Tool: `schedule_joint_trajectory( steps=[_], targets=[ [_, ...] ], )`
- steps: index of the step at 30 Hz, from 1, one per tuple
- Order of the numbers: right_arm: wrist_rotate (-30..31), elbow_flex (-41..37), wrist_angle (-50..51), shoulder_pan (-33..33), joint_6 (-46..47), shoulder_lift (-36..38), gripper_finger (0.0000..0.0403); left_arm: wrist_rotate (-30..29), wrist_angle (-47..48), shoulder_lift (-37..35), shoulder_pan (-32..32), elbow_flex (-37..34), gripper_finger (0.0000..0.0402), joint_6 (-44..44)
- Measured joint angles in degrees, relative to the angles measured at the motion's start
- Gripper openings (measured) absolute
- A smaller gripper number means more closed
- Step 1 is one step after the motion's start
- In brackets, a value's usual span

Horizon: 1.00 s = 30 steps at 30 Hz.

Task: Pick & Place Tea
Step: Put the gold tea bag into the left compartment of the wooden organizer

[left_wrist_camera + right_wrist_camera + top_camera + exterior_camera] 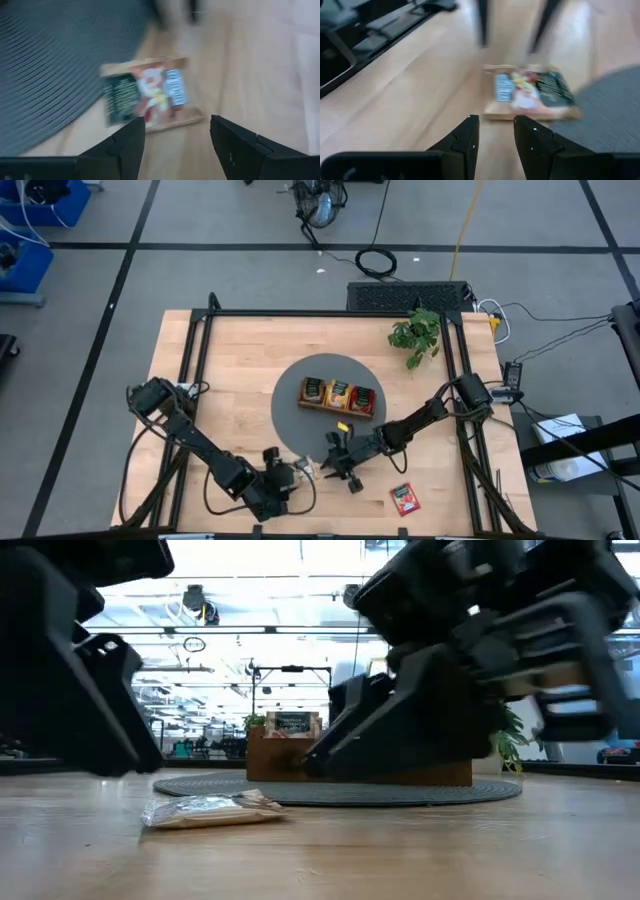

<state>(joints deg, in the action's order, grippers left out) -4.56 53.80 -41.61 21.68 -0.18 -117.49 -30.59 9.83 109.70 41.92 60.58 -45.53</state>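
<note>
The left gripper [290,476] sits low at the near edge of the table [230,360], its 2 fingers [127,145] spread well apart and empty, aimed at a cream sachet [307,470] with dark green print that lies flat on the bare wood just beside the rim of the round grey mat [290,395]. In the left wrist view the sachet [146,92] is ahead of the fingertips, not yet between them, with 1 edge close to the mat. To take it well, I would judge that the left gripper should advance until the sachet is centred in the gap, drop until the tips nearly brush the wood, and close across the sachet's narrower span so the thin packet does not slide or buckle. On the mat stands the wooden tray [337,395] with 3 compartments, each already holding sachets. The right gripper [340,463] faces the same cream sachet from the other side, its fingers [465,137] narrowly parted and holding nothing, so the 2 arms are near each other and only 1 should move in. Further right, a red sachet [404,498] waits on the wood, well apart from the rest.
</note>
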Motion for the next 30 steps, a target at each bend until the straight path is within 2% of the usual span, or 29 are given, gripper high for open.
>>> schedule_joint_trajectory(
  steps=[3,8,13,18,22,30],
  targets=[
    [0.09,0.24,-0.59,1.26,-3.82,0.00,0.0109,-2.06,6.67,-1.96,-0.40,-0.01,0.0225,-6.72],
    [3.10,2.72,0.03,1.85,-6.94,-0.03,0.0098,-5.09,10.44,-4.33,-0.47,0.10,0.0225,-12.56],
    [3.23,5.70,0.68,1.29,-8.94,-1.88,0.0059,-0.85,12.80,-4.34,-2.29,-0.56,0.0225,-17.51],
    [2.96,8.77,1.73,1.18,-11.85,-5.93,0.0006,1.17,11.04,-4.32,-3.76,-1.93,0.0225,-18.95],
    [1.09,11.29,2.26,1.20,-12.57,-8.93,0.0009,2.60,10.18,-4.32,-4.53,-1.95,0.0225,-19.64],
    [-0.26,12.35,6.44,0.53,-11.54,-9.73,0.0001,6.02,8.80,-4.32,-5.16,-1.95,0.0225,-20.75]
  ],
)
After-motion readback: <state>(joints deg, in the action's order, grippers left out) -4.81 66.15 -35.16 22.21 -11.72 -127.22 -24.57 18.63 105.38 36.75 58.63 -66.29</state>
